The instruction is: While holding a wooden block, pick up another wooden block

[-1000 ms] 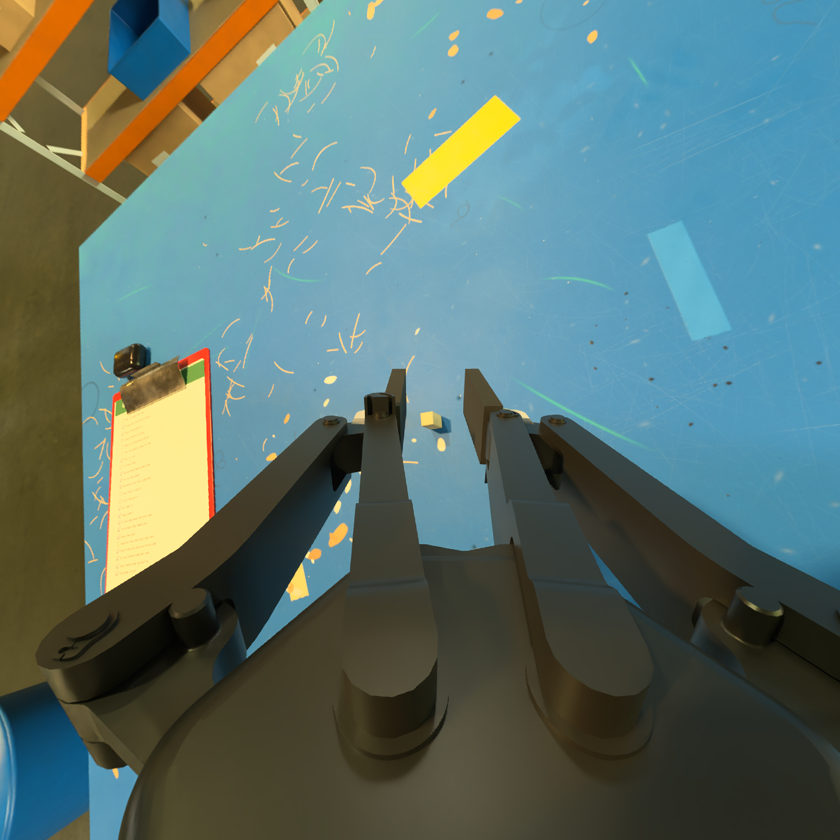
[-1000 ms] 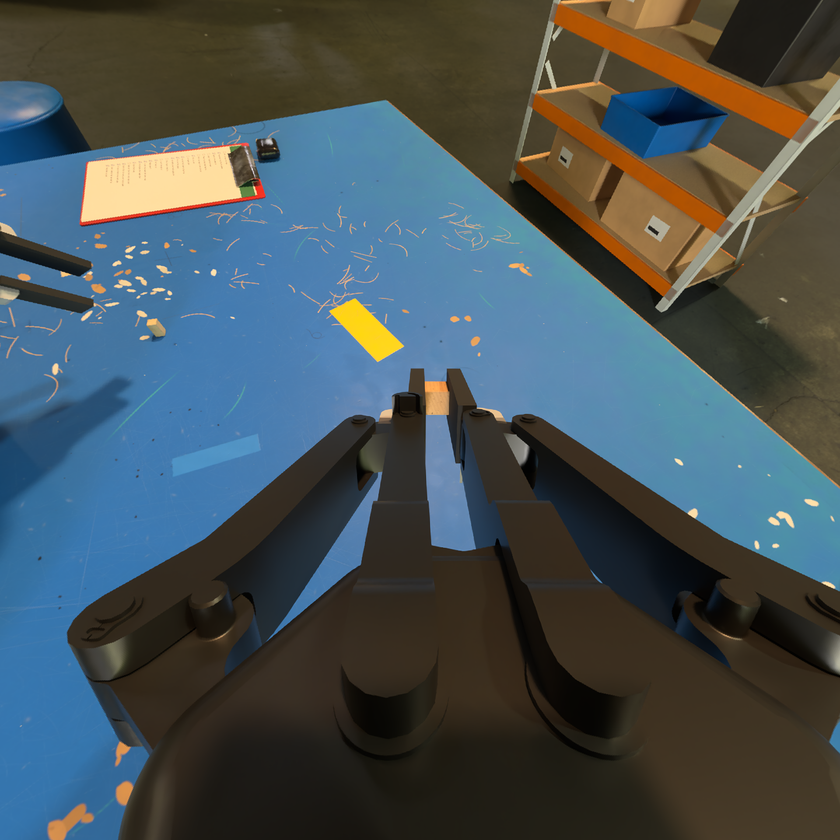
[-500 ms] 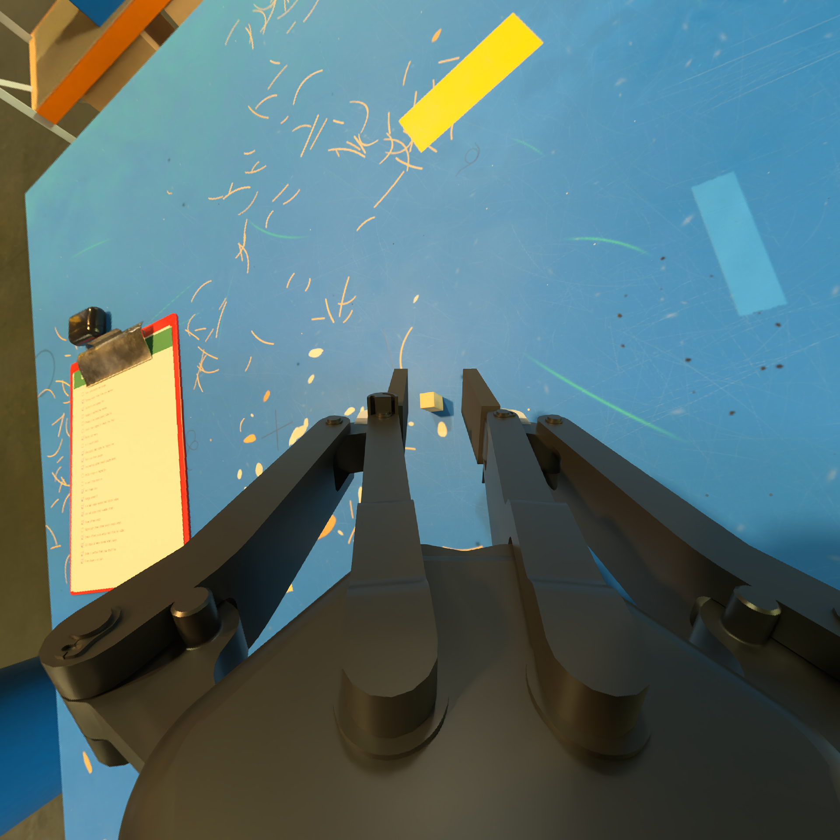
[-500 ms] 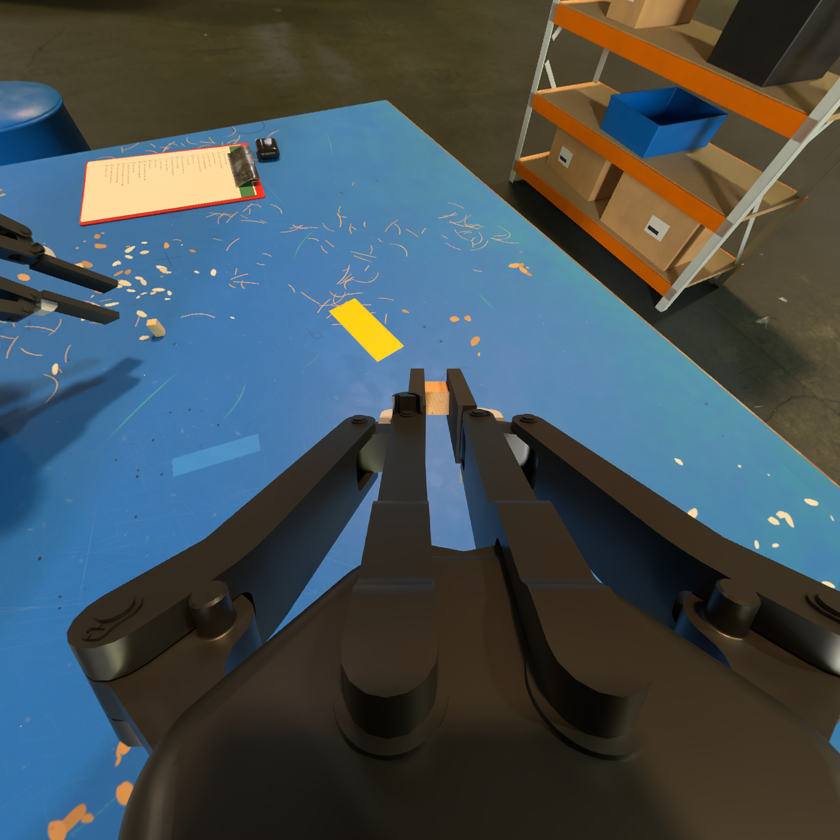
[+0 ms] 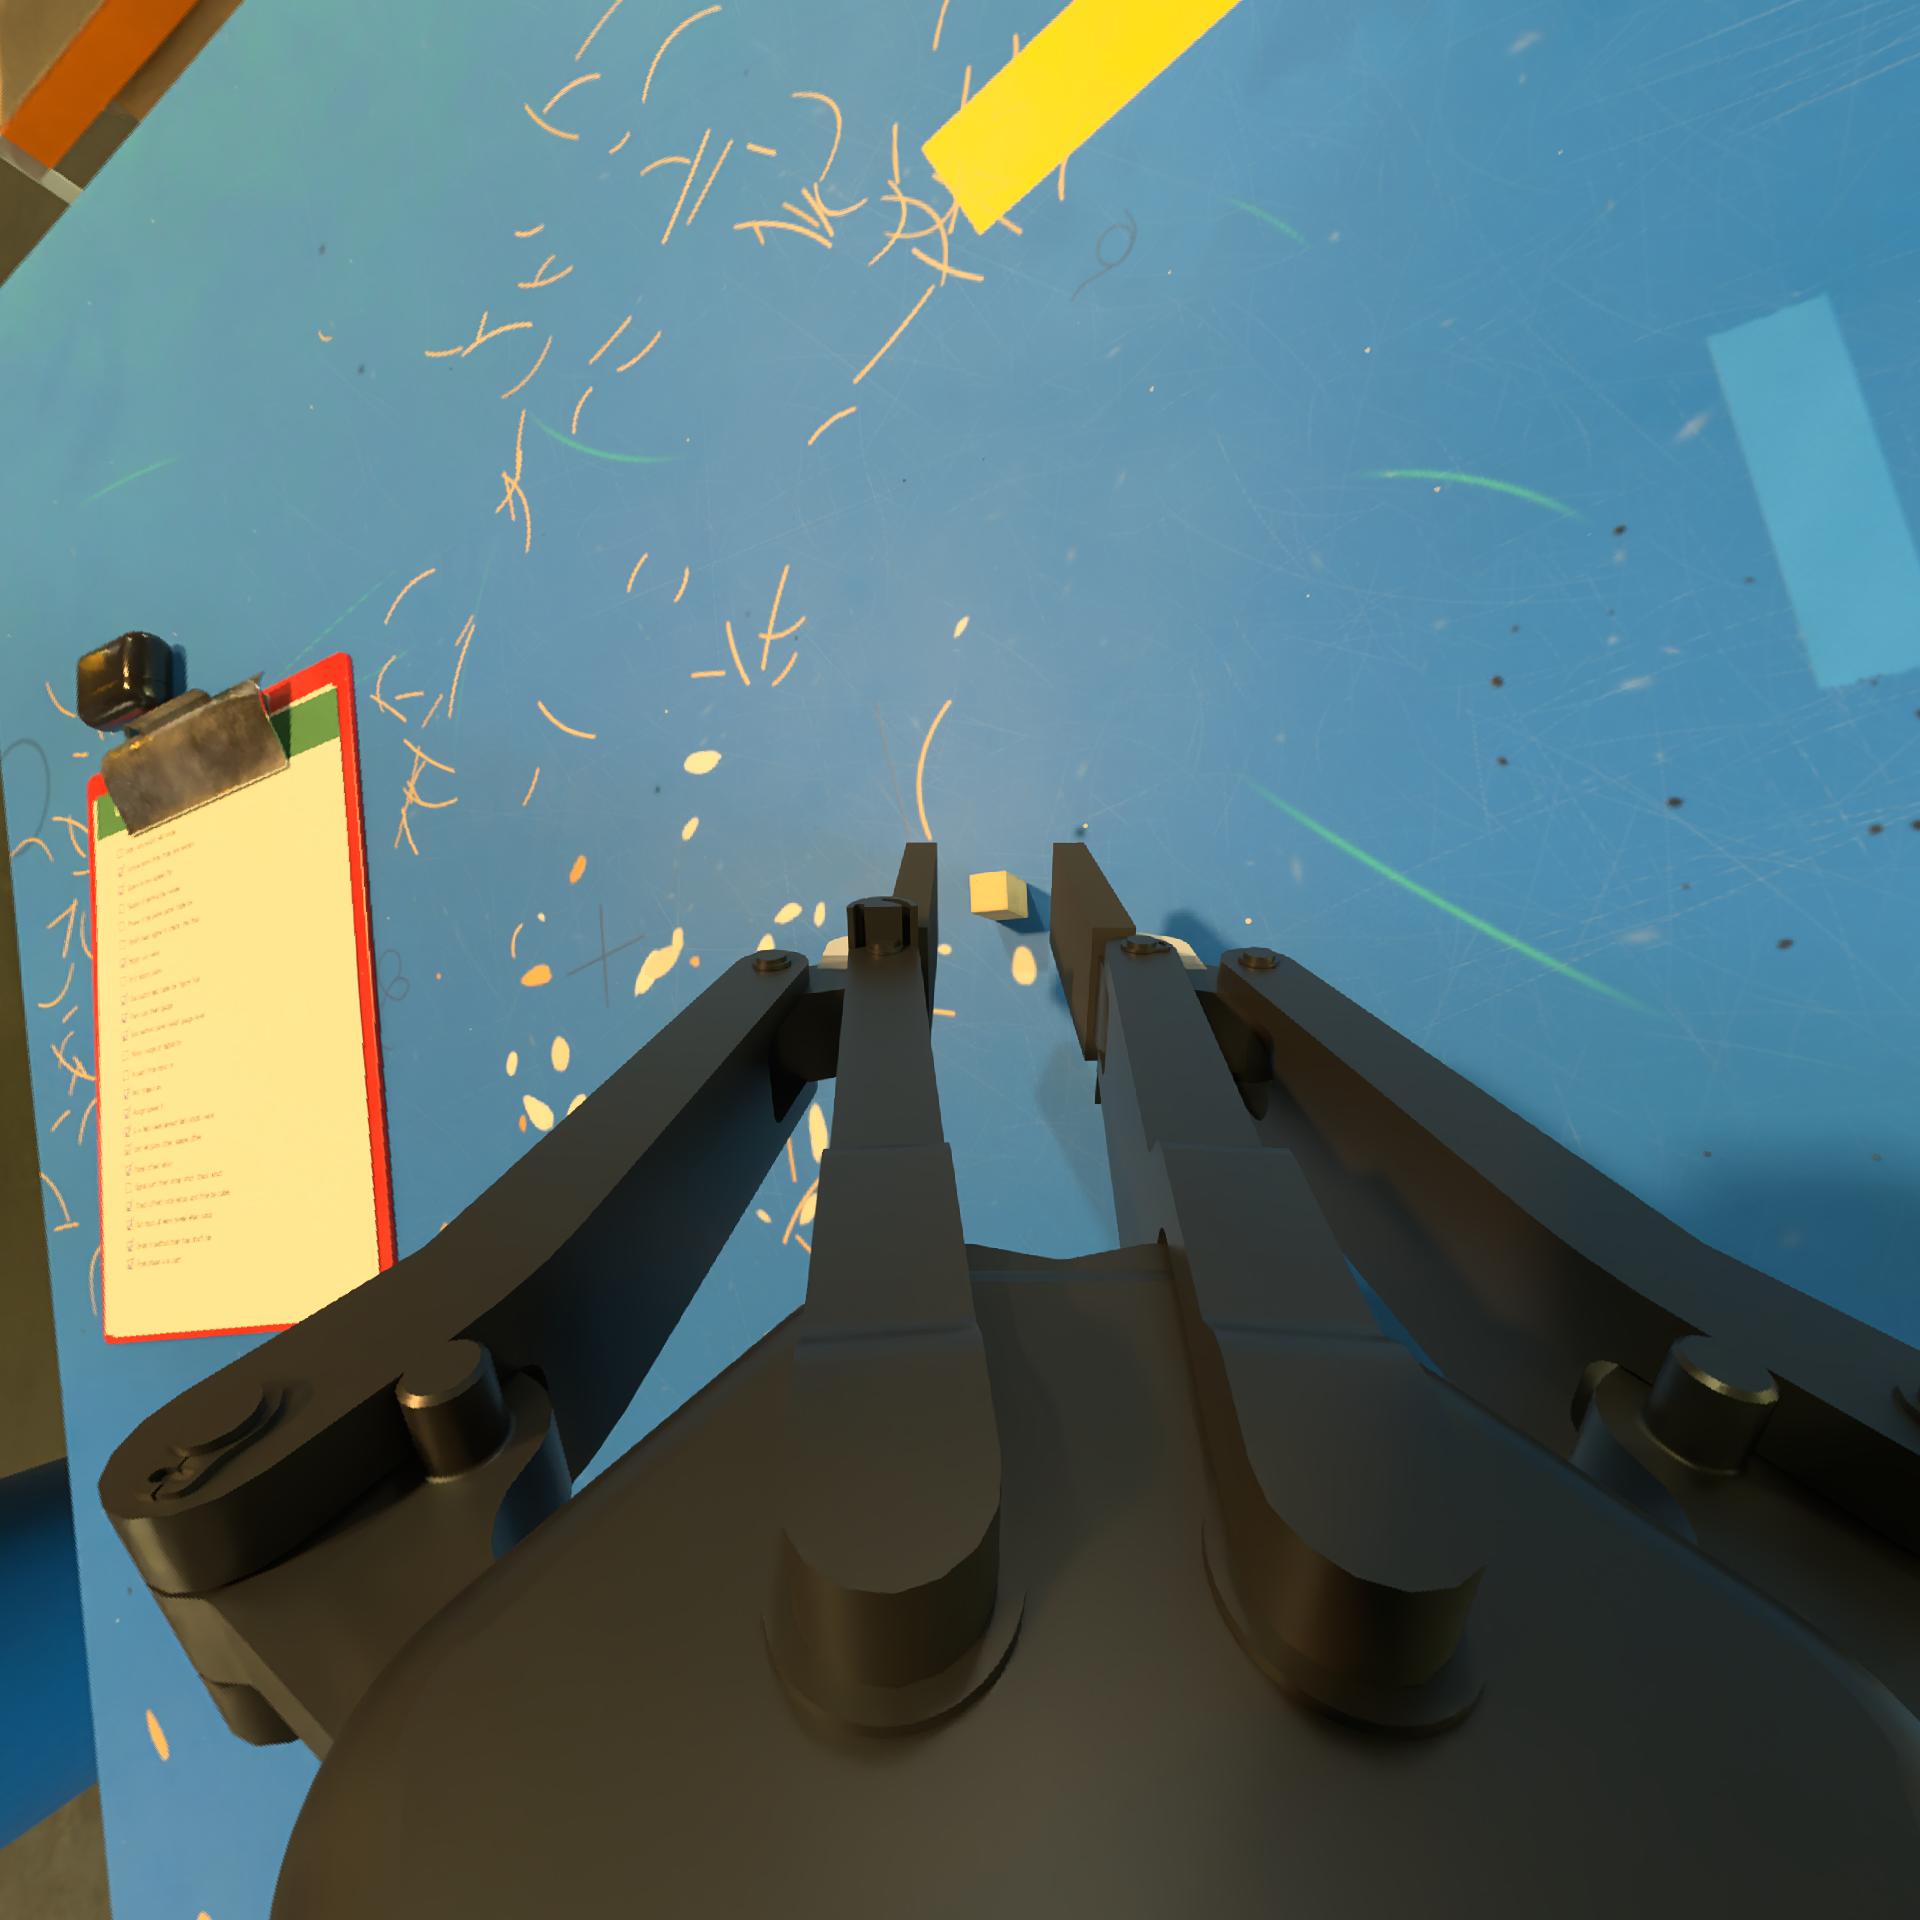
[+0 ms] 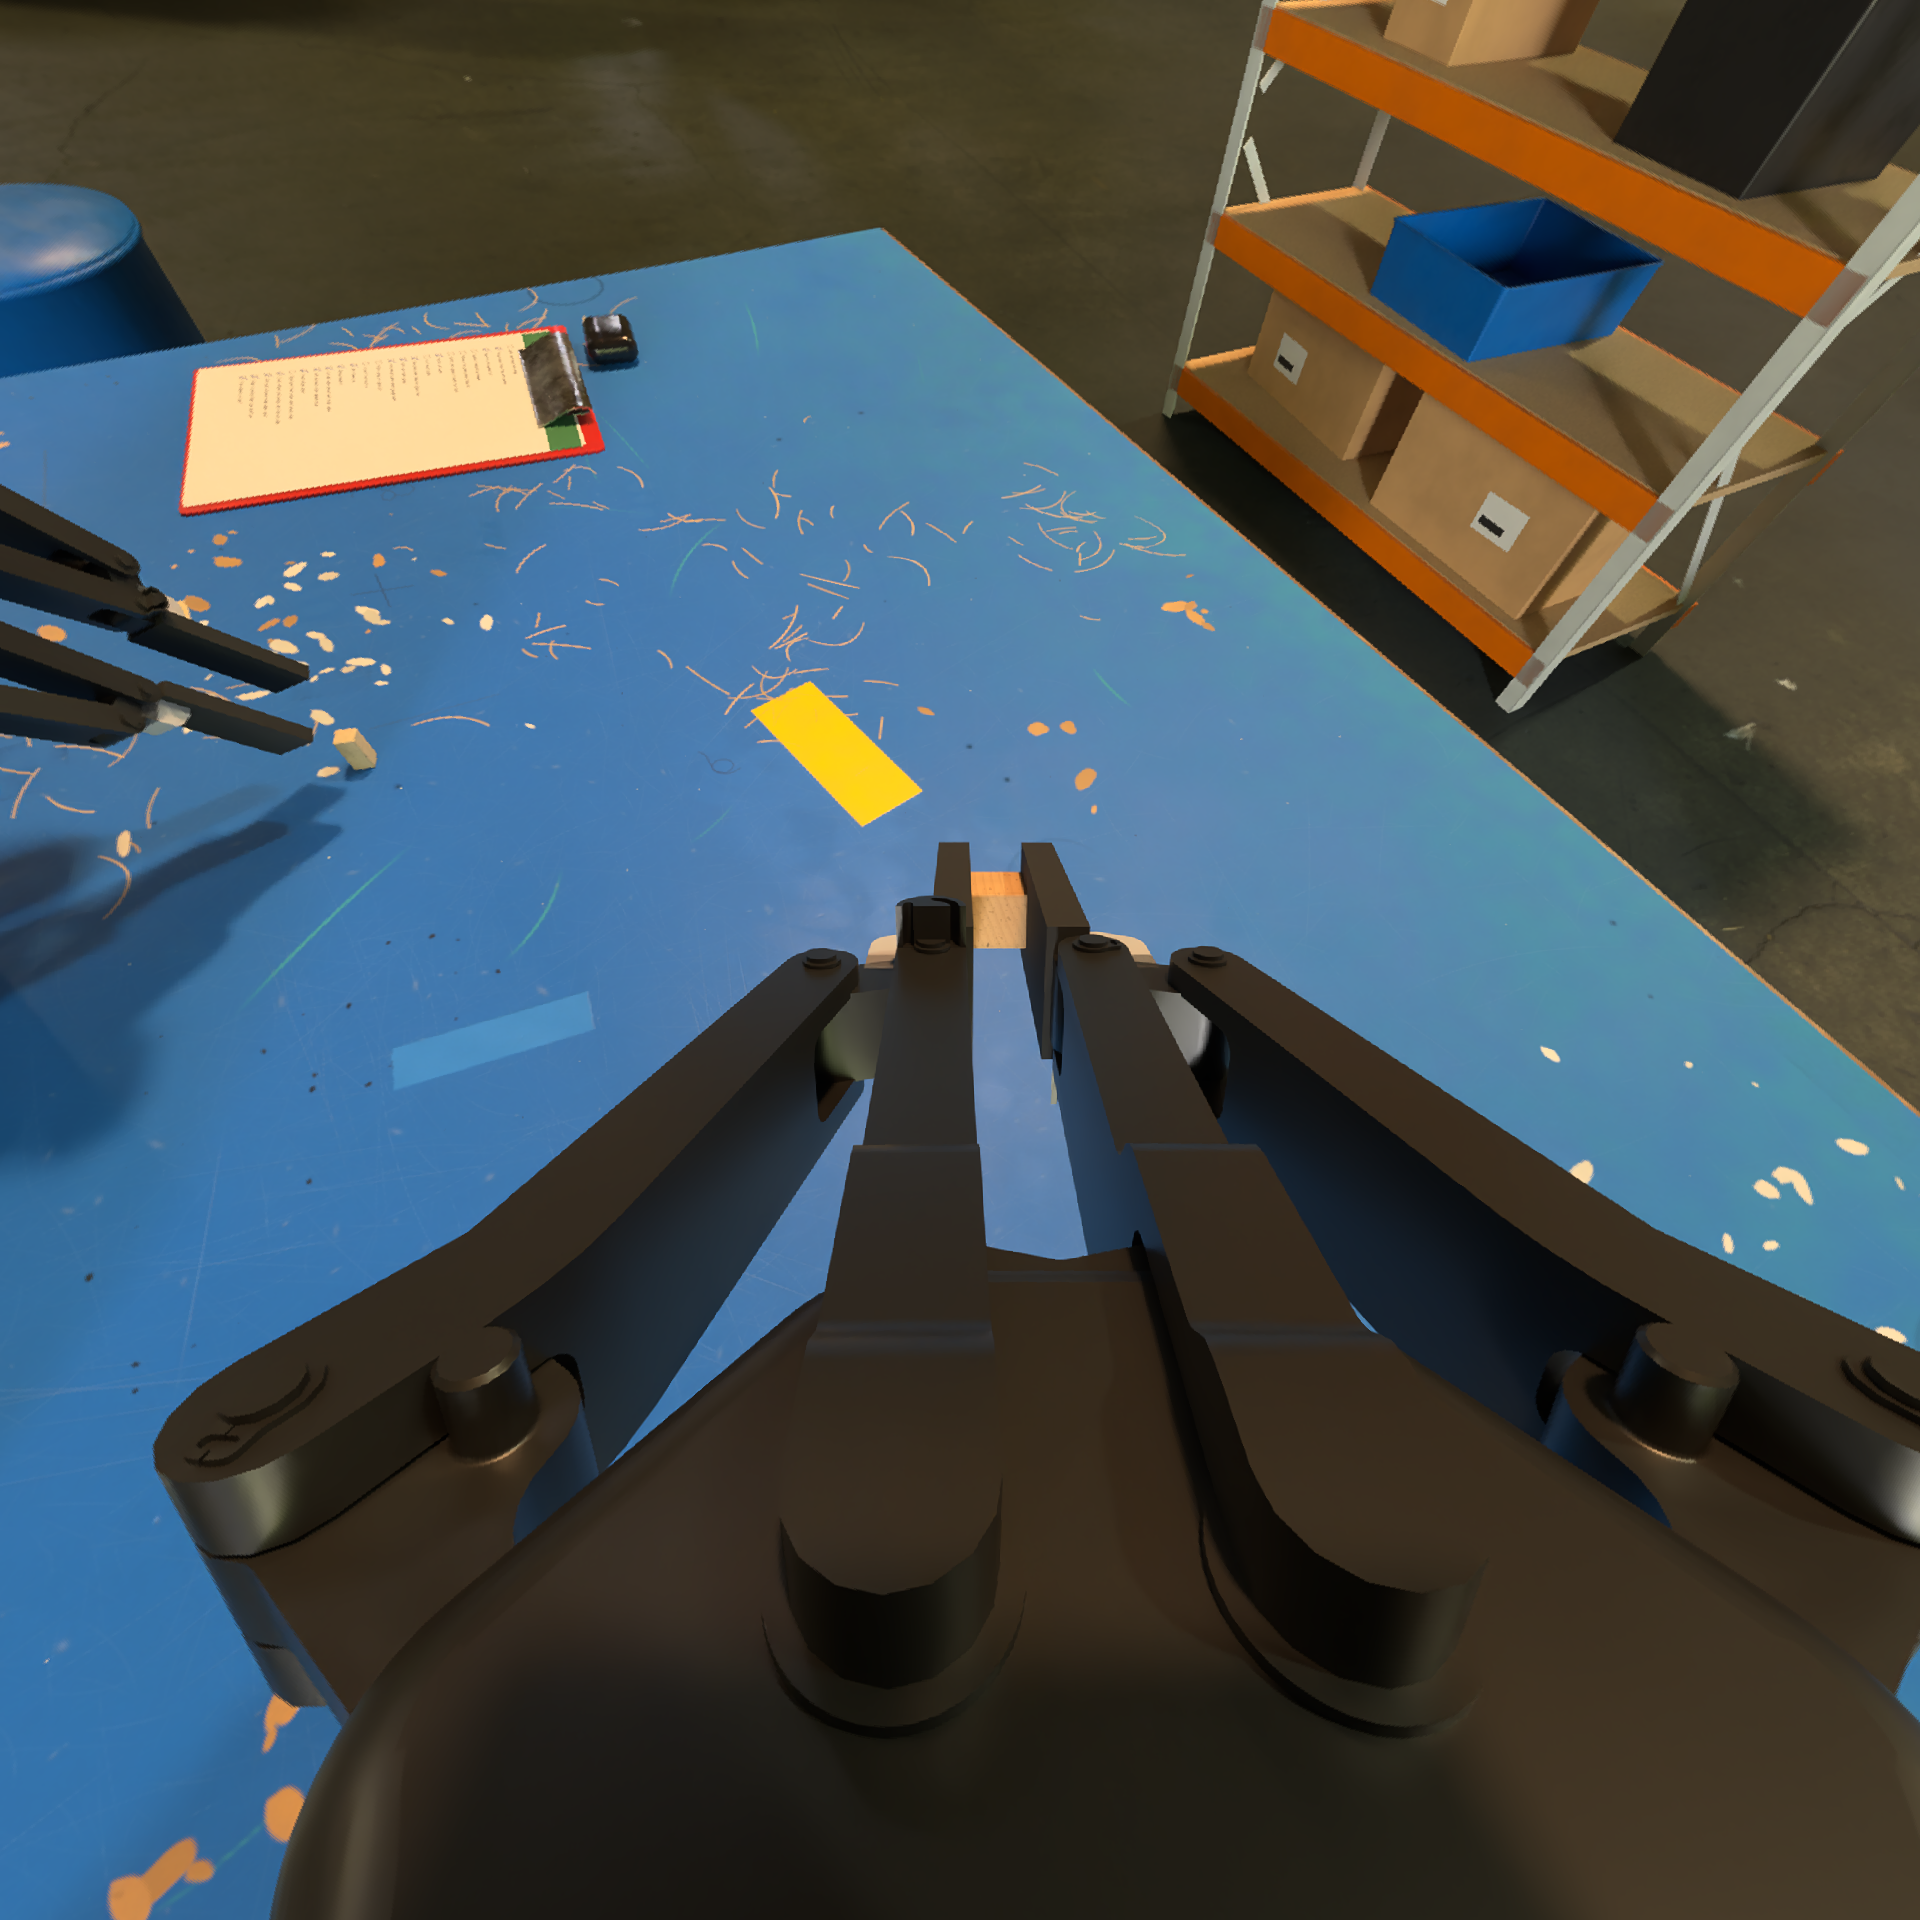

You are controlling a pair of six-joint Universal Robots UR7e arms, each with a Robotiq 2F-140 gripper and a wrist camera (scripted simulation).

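I count two wooden blocks. One, the held block (image 6: pixel 998 910), is clamped between the fingers of my right gripper (image 6: pixel 995 883). The other, the loose block (image 5: pixel 997 894), lies pale on the blue table (image 5: pixel 1299 623), and my left gripper (image 5: pixel 992 883) frames it with its fingers parted and touching nothing. In the right wrist view that same loose block (image 6: pixel 354 747) sits just off the tips of my left gripper (image 6: pixel 301 701), at nine o'clock.

Elsewhere I count one red clipboard (image 5: pixel 234 1029) at nine o'clock in the left wrist view, with one small black object (image 5: pixel 125 675) just beside its clip. There is one yellow strip (image 5: pixel 1060 104) at twelve o'clock and one light-blue strip (image 5: pixel 1818 488) at two o'clock. The right wrist view adds one shelf rack (image 6: pixel 1558 343) at two o'clock, bearing one blue bin (image 6: pixel 1507 275), and one blue drum (image 6: pixel 73 275) at ten o'clock.

Since a second ago my left arm has reached farther in over the table. The clipboard and yellow strip have slid outward in its view, and its fingers now stretch right up to the loose block. My right arm has stayed put, its hold unchanged.

My left gripper points steeply down at the tabletop. My right one angles forward and down, raised above the surface.
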